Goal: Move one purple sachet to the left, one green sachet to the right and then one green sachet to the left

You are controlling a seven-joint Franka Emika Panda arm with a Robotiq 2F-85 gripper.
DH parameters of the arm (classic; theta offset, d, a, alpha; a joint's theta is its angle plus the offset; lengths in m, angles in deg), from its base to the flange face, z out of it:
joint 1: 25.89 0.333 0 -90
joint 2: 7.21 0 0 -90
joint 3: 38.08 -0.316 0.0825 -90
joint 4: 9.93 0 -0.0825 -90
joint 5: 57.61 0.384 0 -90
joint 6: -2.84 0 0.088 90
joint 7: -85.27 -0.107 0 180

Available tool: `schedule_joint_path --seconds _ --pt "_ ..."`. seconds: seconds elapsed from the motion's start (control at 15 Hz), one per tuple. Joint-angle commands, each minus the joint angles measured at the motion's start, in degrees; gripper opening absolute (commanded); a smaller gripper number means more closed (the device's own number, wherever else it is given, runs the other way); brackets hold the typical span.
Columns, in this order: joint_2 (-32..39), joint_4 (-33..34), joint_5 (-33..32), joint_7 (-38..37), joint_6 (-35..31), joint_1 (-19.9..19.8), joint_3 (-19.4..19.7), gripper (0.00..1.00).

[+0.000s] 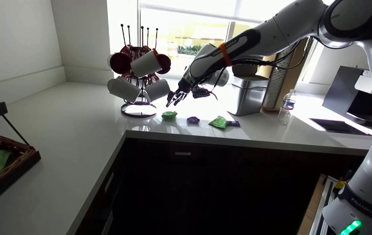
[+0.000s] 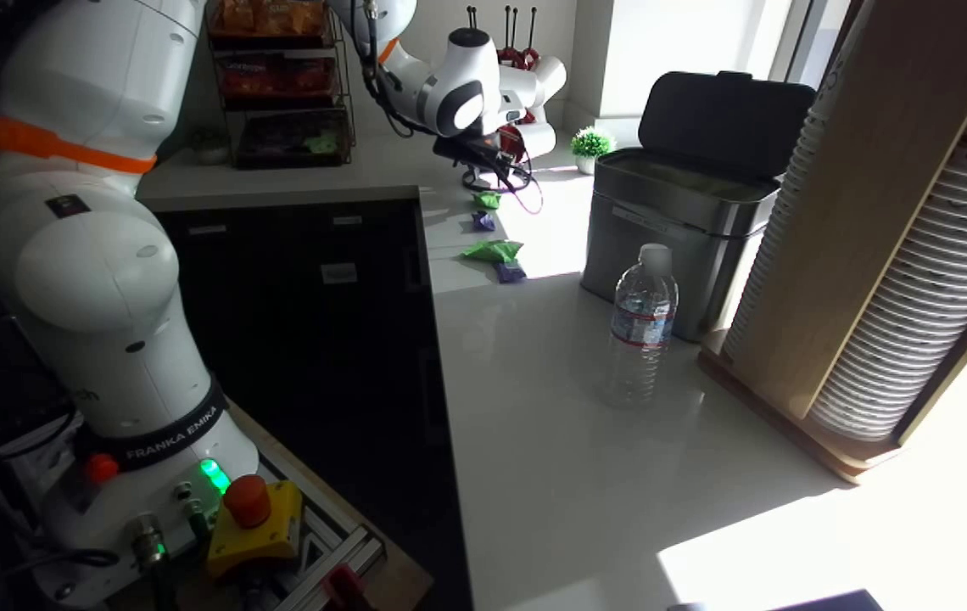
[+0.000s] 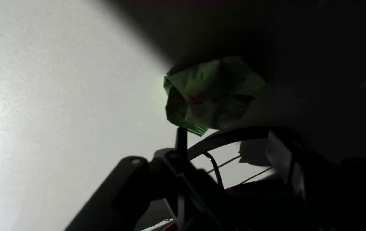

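We have the hand (image 1: 171, 105) parted above the green sachet (image 1: 169, 115) nearest the mug rack (image 1: 138, 115), which we could bump when closing because it stands so close, while one purple sachet (image 1: 193, 120) lies between that green one and a second green sachet (image 1: 218, 122).

Creased green sachet (image 1: 169, 115), second green sachet (image 1: 219, 122) touching a purple sachet (image 1: 234, 123), second purple sachet (image 1: 193, 120) between the greens
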Motion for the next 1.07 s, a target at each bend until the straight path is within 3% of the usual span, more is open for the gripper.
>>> schedule_joint_path --seconds 0.0,0.07,0.6,1.0 --pt "0.2 1.4 -1.7 -2.9 1.3 1.3 1.4 0.96" --pt "-0.2 1.3 -2.8 -5.4 1.6 2.8 3.3 1.00" --pt "-3.0 0.4 -10.0 -25.0 6.3 12.3 14.8 1.00" --pt "-6.2 -0.8 -9.9 -30.2 14.8 12.5 14.1 1.00"
